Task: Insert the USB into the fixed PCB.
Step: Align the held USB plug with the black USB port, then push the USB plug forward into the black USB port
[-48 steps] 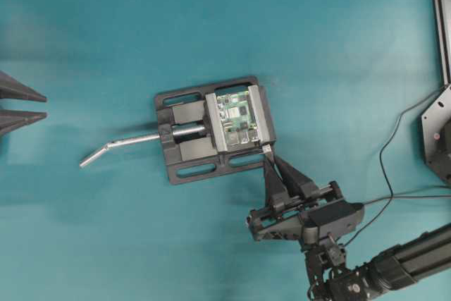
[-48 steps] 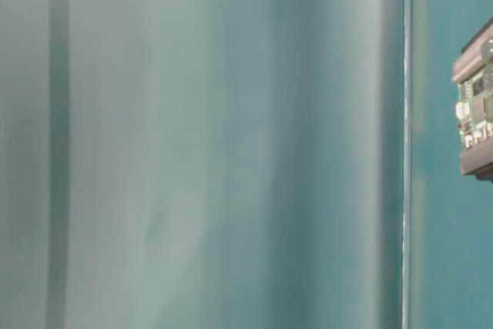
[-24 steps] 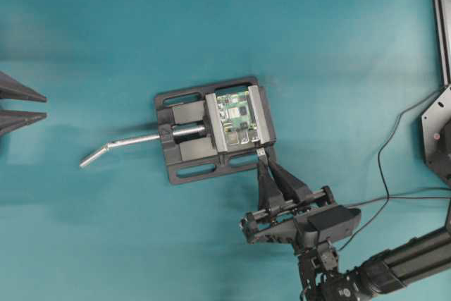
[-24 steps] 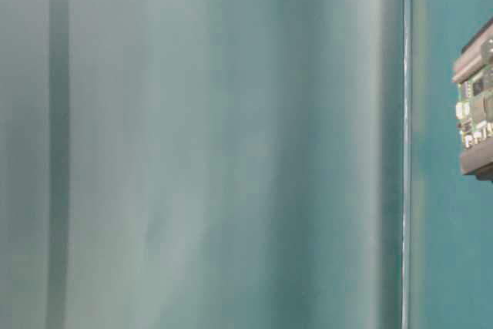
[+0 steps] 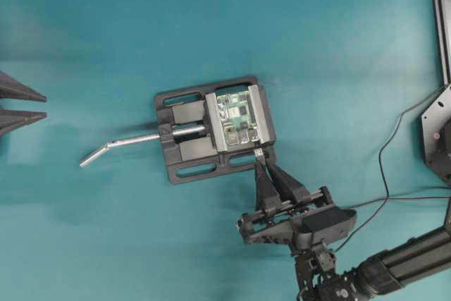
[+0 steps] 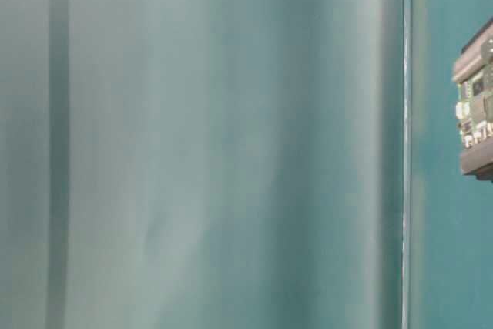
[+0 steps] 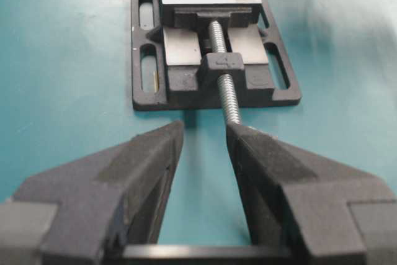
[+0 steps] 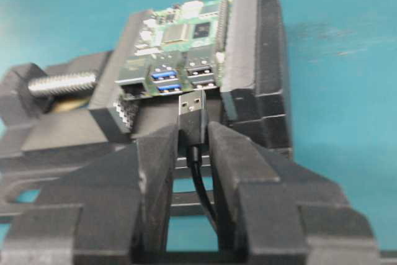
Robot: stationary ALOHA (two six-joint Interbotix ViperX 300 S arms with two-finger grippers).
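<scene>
USB (image 8: 191, 111) sits clamped in right pincer (image 8: 190, 130), tip just short of fixed PCB (image 8: 180, 48).

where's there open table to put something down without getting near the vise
Bare teal table spans everything above the vise, and the lower-left patch under its bent handle. It is crowded at the vise's lower right, where the right gripper holds the USB at the PCB, and at the left edge by the left gripper.

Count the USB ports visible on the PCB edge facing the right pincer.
4, stacked in two pairs on the PCB: two blue ports on the left, two black ports on the right. The USB sits just short of them.
</scene>
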